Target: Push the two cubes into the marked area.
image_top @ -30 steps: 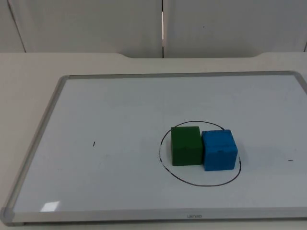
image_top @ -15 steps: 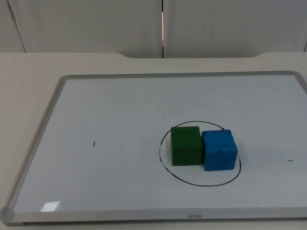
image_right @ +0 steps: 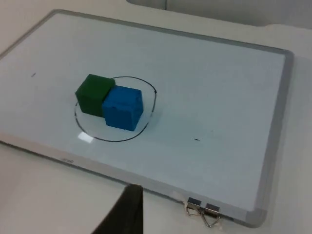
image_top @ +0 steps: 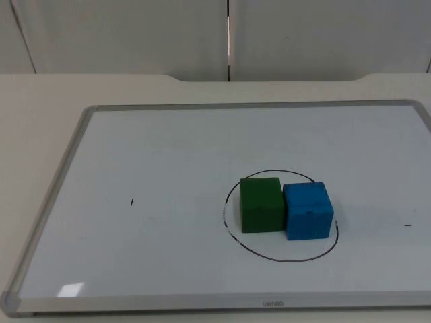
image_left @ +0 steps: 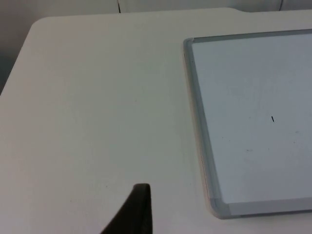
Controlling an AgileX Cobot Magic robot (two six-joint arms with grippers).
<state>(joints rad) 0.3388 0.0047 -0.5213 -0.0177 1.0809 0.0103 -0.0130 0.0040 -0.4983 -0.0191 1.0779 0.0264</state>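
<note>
Sitting side by side and touching, the green cube (image_top: 260,204) and blue cube (image_top: 308,210) lie inside the drawn circle (image_top: 279,256), lower right of centre on the whiteboard (image_top: 168,155). Both pincers wait off the board over the counter (image_left: 97,97); finger state cannot be told. Open board surrounds the circle.

The left pincer (image_left: 132,212) is held above the worktop (image_left: 97,107), one black fingertip being seen. The right pincer (image_right: 124,212) is likewise held raised, with one dark fingertip seen; both arms wait.
</note>
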